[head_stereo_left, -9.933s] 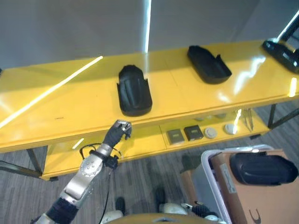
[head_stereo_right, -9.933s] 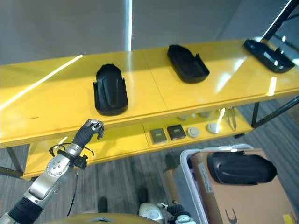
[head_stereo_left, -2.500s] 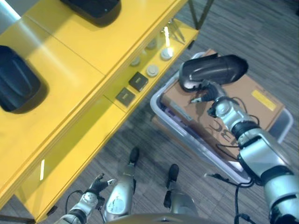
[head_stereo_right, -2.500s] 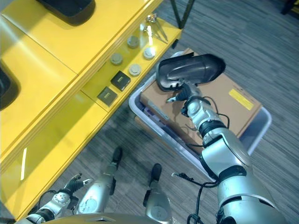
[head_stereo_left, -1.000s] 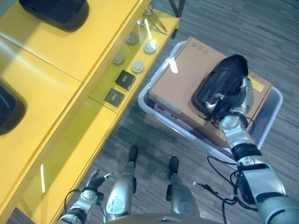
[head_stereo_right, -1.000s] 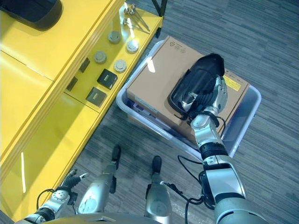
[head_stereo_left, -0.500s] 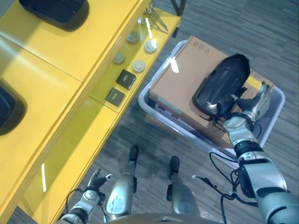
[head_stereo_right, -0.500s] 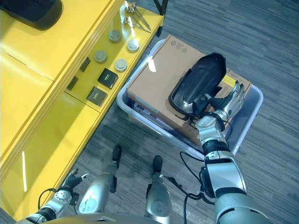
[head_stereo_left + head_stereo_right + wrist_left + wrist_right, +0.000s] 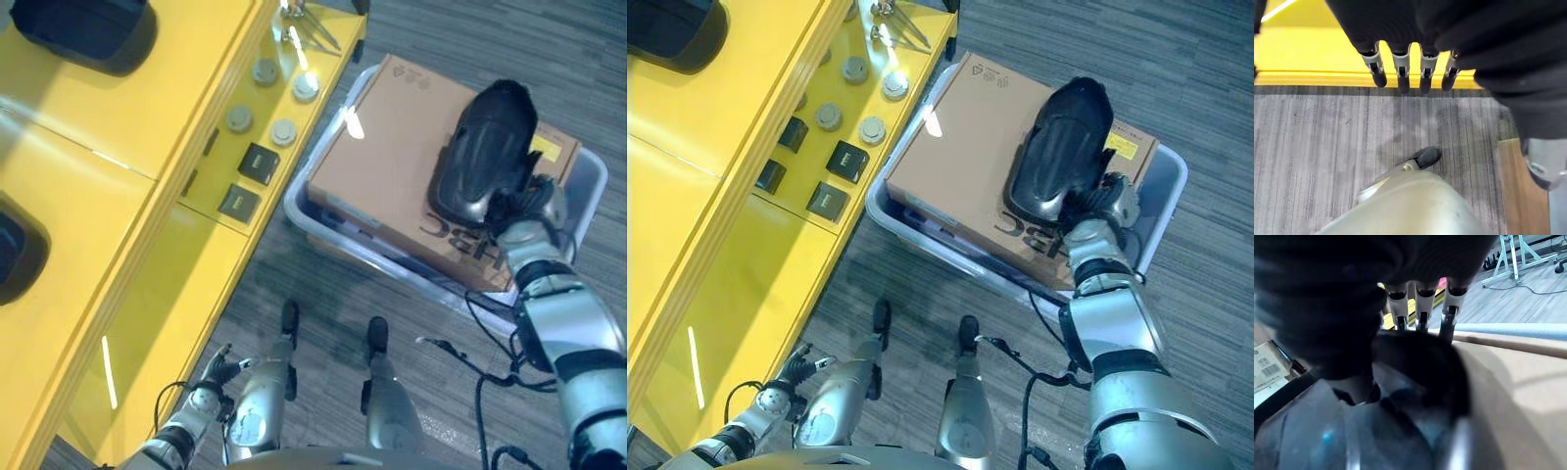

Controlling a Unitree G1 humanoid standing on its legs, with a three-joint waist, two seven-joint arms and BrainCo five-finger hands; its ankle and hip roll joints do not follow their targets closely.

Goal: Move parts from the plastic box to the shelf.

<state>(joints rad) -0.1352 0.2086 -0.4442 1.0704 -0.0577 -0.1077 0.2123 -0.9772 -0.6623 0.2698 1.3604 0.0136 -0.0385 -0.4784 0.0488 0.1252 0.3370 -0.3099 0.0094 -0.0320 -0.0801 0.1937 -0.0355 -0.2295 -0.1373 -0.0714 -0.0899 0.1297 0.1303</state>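
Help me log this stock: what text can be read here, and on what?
Large dark letters on the cardboard box: "H3C".
Yellow label on the same box: too small to read.
Corner symbols on the box: too small to read.

You see a glossy black plastic part [image 9: 487, 149] on a matt brown cardboard box [image 9: 392, 166] — the yellow shelf [image 9: 108, 147] shines, the grey carpet [image 9: 323, 294] looks rough.

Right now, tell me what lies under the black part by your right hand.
The black part rests on a cardboard box inside the plastic box. Whatever lies beneath the cardboard is covered.
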